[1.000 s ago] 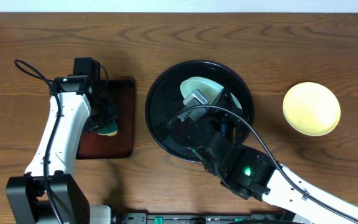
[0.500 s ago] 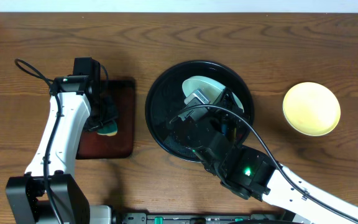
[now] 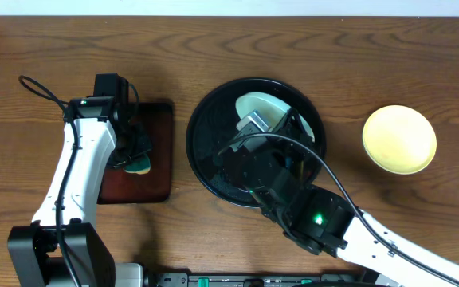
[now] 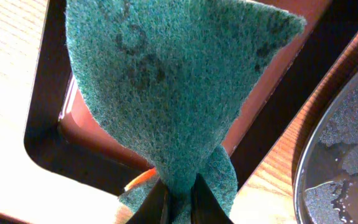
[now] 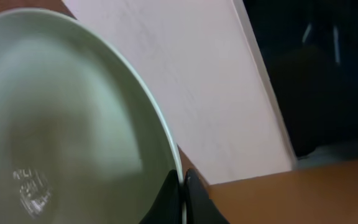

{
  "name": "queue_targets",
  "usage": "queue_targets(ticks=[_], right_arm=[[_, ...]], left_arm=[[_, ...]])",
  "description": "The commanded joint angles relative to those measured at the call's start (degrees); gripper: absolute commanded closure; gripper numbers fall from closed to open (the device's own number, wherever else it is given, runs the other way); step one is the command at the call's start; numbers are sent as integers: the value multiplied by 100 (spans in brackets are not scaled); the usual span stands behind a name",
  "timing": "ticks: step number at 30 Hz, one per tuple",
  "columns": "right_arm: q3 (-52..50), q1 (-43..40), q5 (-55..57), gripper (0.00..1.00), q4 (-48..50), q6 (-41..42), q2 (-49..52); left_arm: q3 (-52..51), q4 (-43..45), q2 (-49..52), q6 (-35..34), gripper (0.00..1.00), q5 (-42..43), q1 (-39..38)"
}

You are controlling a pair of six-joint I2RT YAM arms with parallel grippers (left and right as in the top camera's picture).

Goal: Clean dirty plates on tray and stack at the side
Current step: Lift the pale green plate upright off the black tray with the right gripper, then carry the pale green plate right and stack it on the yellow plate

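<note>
A pale mint-blue plate (image 3: 255, 108) is tilted above the round black tray (image 3: 205, 159), partly hidden by my right arm. My right gripper (image 5: 182, 190) is shut on that plate's rim; the right wrist view shows the plate (image 5: 61, 124) filling the left of the frame. The right gripper (image 3: 281, 127) sits over the tray's upper-right part in the overhead view. A yellow plate (image 3: 399, 139) lies on the wooden tabletop at the right. My left gripper (image 4: 178, 198) is shut on a green scouring pad (image 4: 166, 81), held over the red-brown rectangular tray (image 3: 154, 171). A second blue plate does not show.
The black tray's wet edge (image 4: 347, 155) shows at the right of the left wrist view. A black cable (image 3: 42, 92) loops off the left arm. Bare wood tabletop (image 3: 405, 64) surrounds both trays.
The right arm has shifted very slightly with the blue plate. The left arm has not moved.
</note>
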Motion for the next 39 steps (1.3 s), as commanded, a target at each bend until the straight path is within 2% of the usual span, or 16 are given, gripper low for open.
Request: queue_targets(ticks=[1, 2, 4, 7, 11, 15, 20, 23, 26, 34, 39], right_arm=[[63, -103, 435, 99, 177, 118, -50], [63, -68, 212, 99, 35, 188, -50], [61, 42, 31, 99, -284, -249, -35], [63, -105, 452, 99, -31, 201, 0], [63, -15, 227, 99, -192, -15, 11], [63, -308, 669, 99, -146, 922, 0], [63, -835, 387, 99, -323, 2444, -74], [63, -1388, -533, 99, -833, 3521, -170], [74, -2229, -2063, 99, -1368, 4321, -199], [79, -5453, -6673, 99, -1849, 5681, -264], [76, -7281, -7503, 99, -2210, 6006, -98]], left_arm=[[-44, -17, -7, 37, 92, -28, 24], [-44, -15, -7, 37, 92, -28, 24], [-44, -7, -7, 37, 92, -26, 24], [-44, -13, -7, 37, 92, -28, 24], [-44, -11, -7, 37, 92, -26, 24], [-44, -20, -7, 37, 92, -26, 24], [-44, -20, -7, 37, 92, -26, 24], [-44, -17, -7, 37, 92, -26, 24], [-44, -20, -7, 39, 92, -26, 24], [-44, -20, -7, 42, 92, -26, 24], [-44, -17, -7, 39, 92, -26, 24]])
